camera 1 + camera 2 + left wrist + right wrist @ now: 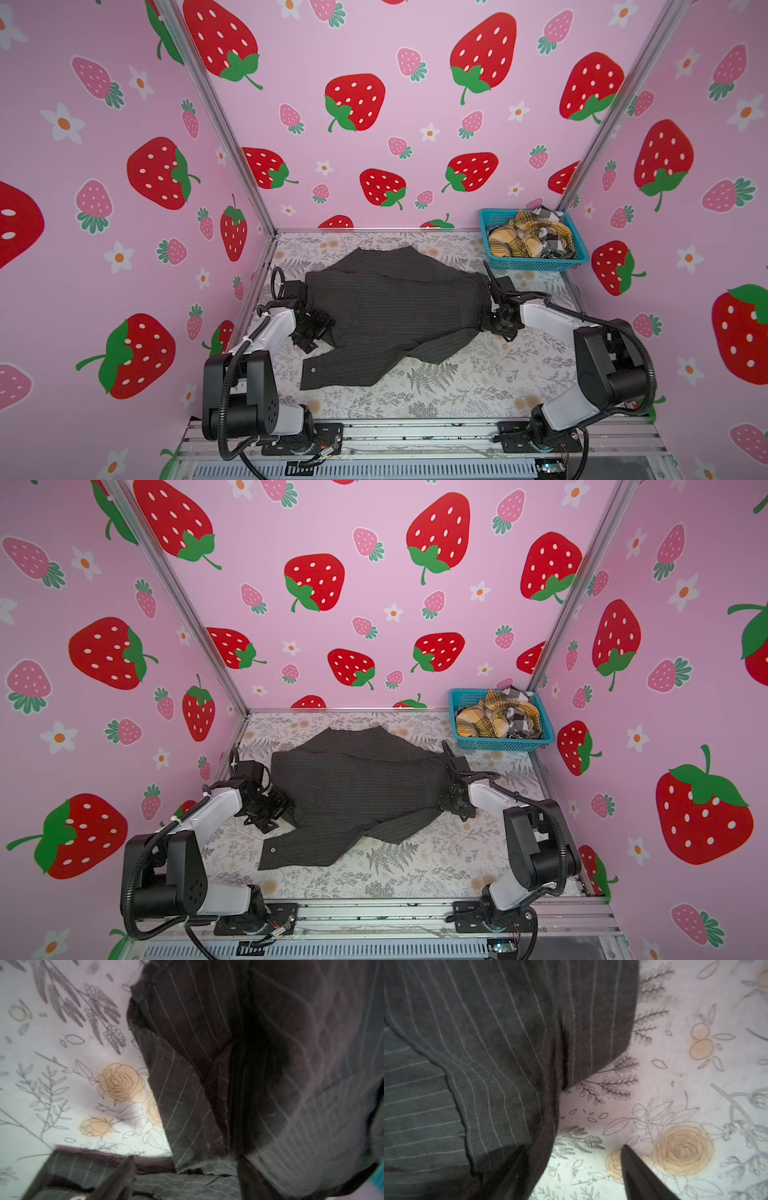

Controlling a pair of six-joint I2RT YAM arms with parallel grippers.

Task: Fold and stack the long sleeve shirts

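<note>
A charcoal pinstriped long sleeve shirt (pixel 395 307) (pixel 357 787) lies spread across the middle of the floral table, one sleeve with a buttoned cuff (pixel 332 370) trailing toward the front. My left gripper (pixel 322 328) (pixel 186 1159) is at the shirt's left edge with its jaws apart. Striped cloth (pixel 187 1184) lies between them and drapes over one finger. My right gripper (pixel 488 318) (pixel 573 1147) is at the shirt's right edge, open. One finger (pixel 517 1167) is against the cloth's edge, the other (pixel 639 1172) over bare table. Both grippers also show at the shirt's edges in a top view: left gripper (pixel 282 808), right gripper (pixel 446 800).
A teal mesh basket (pixel 536 264) (pixel 498 744) stands at the back right corner, holding a crumpled mustard plaid shirt (pixel 519 239) and a black-and-white check shirt (pixel 555 245). Pink strawberry walls close in the table on three sides. The arms' bases sit on a metal rail (pixel 415 432) at the front.
</note>
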